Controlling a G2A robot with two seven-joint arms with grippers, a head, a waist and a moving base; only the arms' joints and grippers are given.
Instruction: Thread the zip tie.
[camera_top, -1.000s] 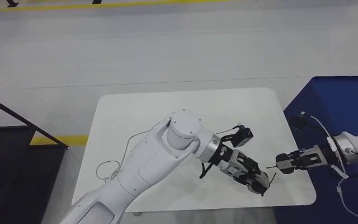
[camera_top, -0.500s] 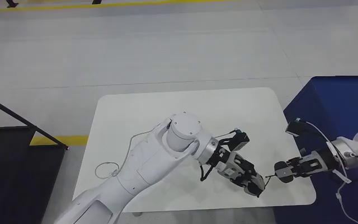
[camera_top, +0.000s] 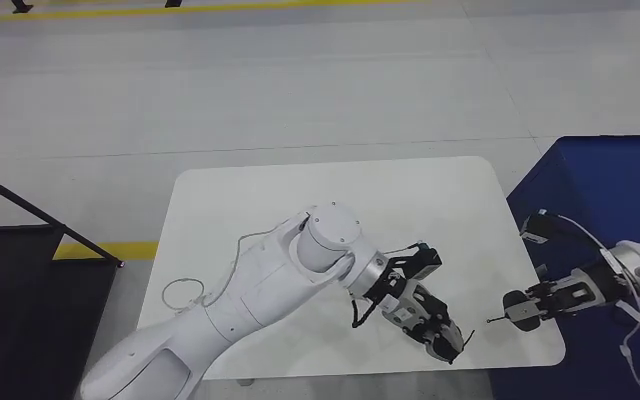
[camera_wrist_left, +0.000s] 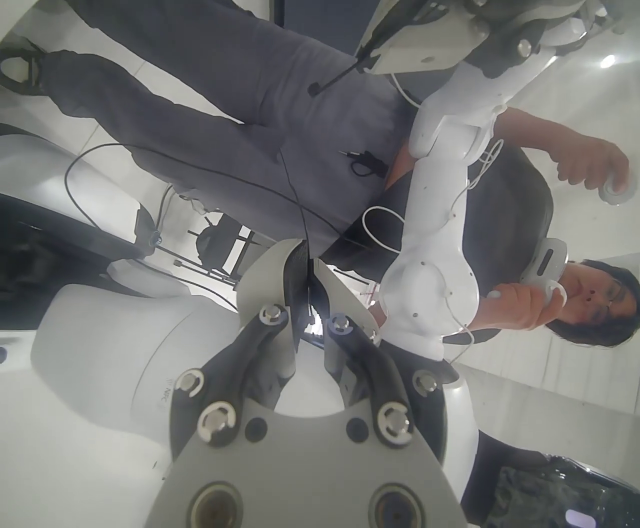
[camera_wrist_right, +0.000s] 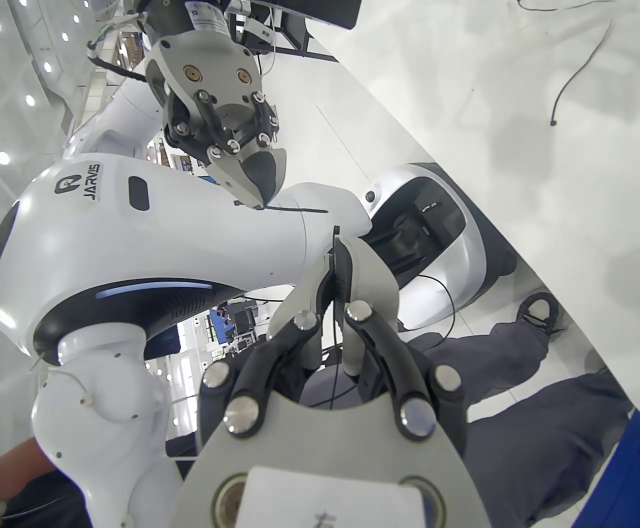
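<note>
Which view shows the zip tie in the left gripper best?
The right wrist view: the thin black plastic zip tie juts out from the shut jaws of the left gripper, seen side-on and unobstructed. The top view gives a faint sliver beside that gripper; the left wrist view, a thin strand between its jaws.

Left gripper's (camera_wrist_right: 261, 202) fingers (camera_wrist_right: 260, 175) are pinching the zip tie (camera_wrist_right: 300, 210), its tail hanging just ahead of a second tie (camera_wrist_right: 336, 232) sitting between right gripper's (camera_wrist_right: 339, 250) fingers (camera_wrist_right: 370, 270).

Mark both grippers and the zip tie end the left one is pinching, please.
left gripper (camera_wrist_right: 260, 203): right wrist view, between its fingertips.
right gripper (camera_wrist_right: 339, 249): right wrist view, between its fingertips.
zip tie (camera_wrist_right: 300, 210): right wrist view, strip jutting from the left gripper.
</note>
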